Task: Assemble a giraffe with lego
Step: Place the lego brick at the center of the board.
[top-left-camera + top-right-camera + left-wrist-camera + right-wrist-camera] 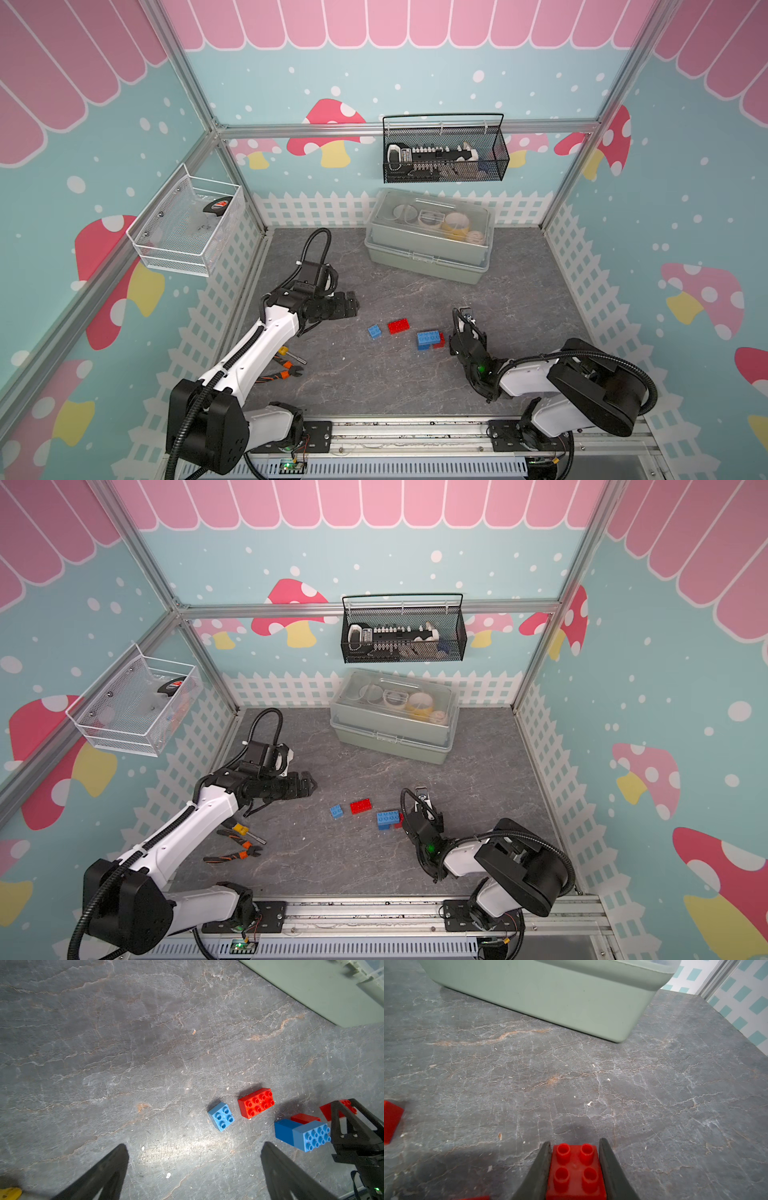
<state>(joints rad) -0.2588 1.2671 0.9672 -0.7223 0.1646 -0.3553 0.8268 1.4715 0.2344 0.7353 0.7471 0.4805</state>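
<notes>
Lego red brick (575, 1169) is pinched tight in the right fingers (538, 1172); left fingers (108, 1167) spread empty. It is best squared over the blue block (426, 340) at lower centre of a top view, then pressed straight down.

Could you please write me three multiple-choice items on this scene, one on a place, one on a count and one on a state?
1. What is the right end effector doing? A. standing open B. shut on a red brick C. shut on a blue brick
2. How many studs top the small blue brick lying alone? A. four B. six C. eight
3. Where do the orange-handled pliers lie? A. in the right end effector B. on the table by the left arm C. atop the small blue brick
Answers: B, its jaws clamp the red brick; A, two rows of two show; B, both top views show them there.
</notes>
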